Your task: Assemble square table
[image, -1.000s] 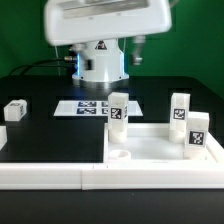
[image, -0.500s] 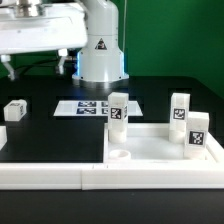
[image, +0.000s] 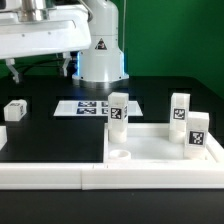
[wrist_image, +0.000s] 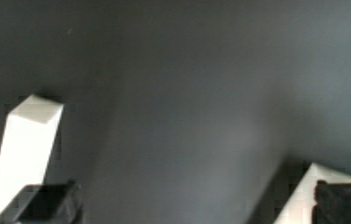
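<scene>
The square table's flat white panel (image: 160,146) lies at the exterior view's right, with a round socket (image: 120,157) at its near corner. Three tagged white legs (image: 118,110) (image: 180,110) (image: 198,132) stand on or by it. Another leg (image: 15,110) sits alone on the black table at the left. My gripper (image: 38,68) hangs high at the upper left, above and behind that lone leg, open and holding nothing. In the wrist view its dark fingertips (wrist_image: 47,204) frame bare dark table, my gripper (wrist_image: 193,202) being empty, with a white leg (wrist_image: 30,150) off to one side.
The marker board (image: 88,107) lies flat at the back middle, in front of the robot base (image: 100,55). A long low white rail (image: 90,177) runs along the front edge. Black table surface (image: 55,135) spreads between the lone leg and the panel.
The gripper has swung from the top centre over to the exterior view's left and has come down slightly. Its jaws stay open. The parts have not moved.
</scene>
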`<action>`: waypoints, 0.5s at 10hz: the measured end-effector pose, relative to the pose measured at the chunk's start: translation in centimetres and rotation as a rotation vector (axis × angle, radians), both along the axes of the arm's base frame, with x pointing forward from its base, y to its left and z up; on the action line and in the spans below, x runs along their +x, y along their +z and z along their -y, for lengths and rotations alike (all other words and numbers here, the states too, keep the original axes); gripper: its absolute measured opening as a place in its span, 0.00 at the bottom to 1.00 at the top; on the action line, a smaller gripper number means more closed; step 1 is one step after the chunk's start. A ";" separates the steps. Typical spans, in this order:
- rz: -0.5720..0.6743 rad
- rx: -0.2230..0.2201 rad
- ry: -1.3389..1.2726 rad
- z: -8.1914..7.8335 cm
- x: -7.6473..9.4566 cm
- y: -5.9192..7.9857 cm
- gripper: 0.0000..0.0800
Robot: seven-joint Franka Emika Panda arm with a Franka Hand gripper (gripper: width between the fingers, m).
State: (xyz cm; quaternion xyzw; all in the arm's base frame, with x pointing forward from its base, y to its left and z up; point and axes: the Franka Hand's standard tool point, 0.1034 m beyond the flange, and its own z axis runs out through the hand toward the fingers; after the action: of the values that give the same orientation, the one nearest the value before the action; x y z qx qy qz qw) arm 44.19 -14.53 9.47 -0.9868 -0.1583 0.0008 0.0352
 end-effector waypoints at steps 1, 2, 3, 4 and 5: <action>-0.059 -0.020 -0.010 1.7 -1.6 -1.0 0.81; -0.088 -0.038 -0.024 3.4 -2.7 -1.8 0.81; -0.160 -0.029 -0.051 4.6 -3.9 -2.5 0.81; -0.242 -0.015 -0.083 6.0 -4.3 -3.1 0.81; -0.298 -0.003 -0.091 6.5 -3.9 -3.2 0.81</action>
State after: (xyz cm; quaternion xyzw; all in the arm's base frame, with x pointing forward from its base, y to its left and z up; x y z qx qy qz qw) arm 40.26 -21.07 6.31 -0.9819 -0.1062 0.1459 0.0567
